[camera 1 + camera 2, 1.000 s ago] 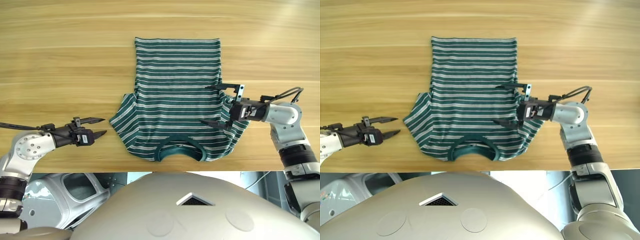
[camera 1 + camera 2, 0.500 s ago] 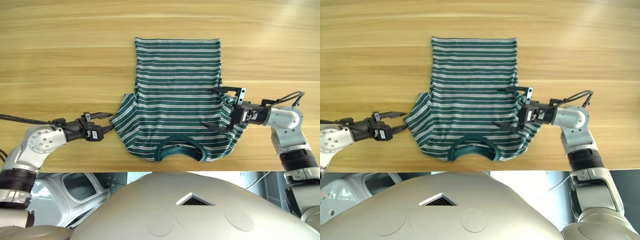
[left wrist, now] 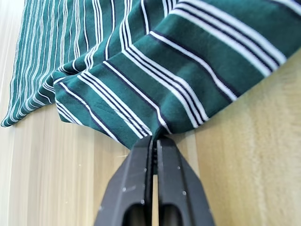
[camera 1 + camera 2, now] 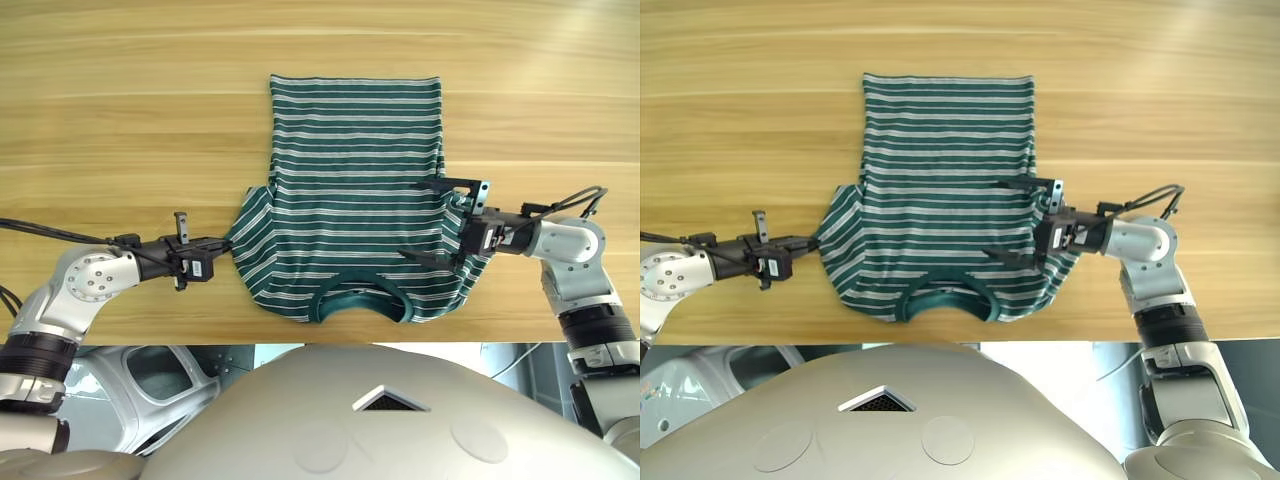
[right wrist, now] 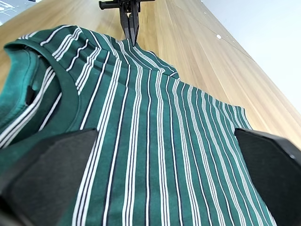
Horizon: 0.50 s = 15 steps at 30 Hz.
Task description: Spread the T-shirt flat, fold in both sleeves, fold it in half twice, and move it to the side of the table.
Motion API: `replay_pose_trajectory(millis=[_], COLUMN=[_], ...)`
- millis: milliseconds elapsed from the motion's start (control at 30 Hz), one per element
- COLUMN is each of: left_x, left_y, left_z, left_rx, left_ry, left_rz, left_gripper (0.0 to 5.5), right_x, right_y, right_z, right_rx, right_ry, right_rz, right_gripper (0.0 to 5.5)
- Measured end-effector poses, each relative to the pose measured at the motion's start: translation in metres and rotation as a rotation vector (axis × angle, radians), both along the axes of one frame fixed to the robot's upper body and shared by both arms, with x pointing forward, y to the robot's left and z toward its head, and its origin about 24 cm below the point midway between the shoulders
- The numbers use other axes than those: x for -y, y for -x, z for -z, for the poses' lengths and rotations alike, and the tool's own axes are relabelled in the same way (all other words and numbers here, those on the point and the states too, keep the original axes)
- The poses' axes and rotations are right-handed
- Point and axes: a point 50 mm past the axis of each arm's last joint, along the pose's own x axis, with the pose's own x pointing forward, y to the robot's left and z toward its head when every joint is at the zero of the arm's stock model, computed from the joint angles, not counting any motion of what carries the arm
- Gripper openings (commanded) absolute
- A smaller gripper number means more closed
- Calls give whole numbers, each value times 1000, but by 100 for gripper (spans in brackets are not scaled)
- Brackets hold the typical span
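Collar [image 4: 362, 296] lying nearest me, T-shirt [image 4: 350, 150] running away across table [image 4: 120, 100]. Left gripper [image 3: 154, 137] pinching left sleeve [image 4: 250, 225] edge, fingers clamped on cloth. Right gripper [image 4: 407, 217] hanging spread apart over right shoulder. I'm planning low lift, carrying sleeve inward, keeping fold line straight.

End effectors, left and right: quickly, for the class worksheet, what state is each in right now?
Left end effector: closed, pinching the sleeve.
Right end effector: open over the T-shirt, holding nothing.
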Motion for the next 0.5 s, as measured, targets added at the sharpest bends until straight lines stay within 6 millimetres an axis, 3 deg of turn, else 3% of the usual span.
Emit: replay_pose_trajectory(millis=[200, 500], left_x=[-1, 1], left_y=[1, 6], left_z=[-1, -20], left_rx=[5, 50], left_ry=[13, 101], left_rz=[-10, 34], left_gripper=[2, 2], right_x=[1, -1], right_y=[0, 0], right_z=[2, 3], right_rx=[-7, -7], right_ry=[0, -4], right_rz=[7, 7], right_gripper=[540, 540])
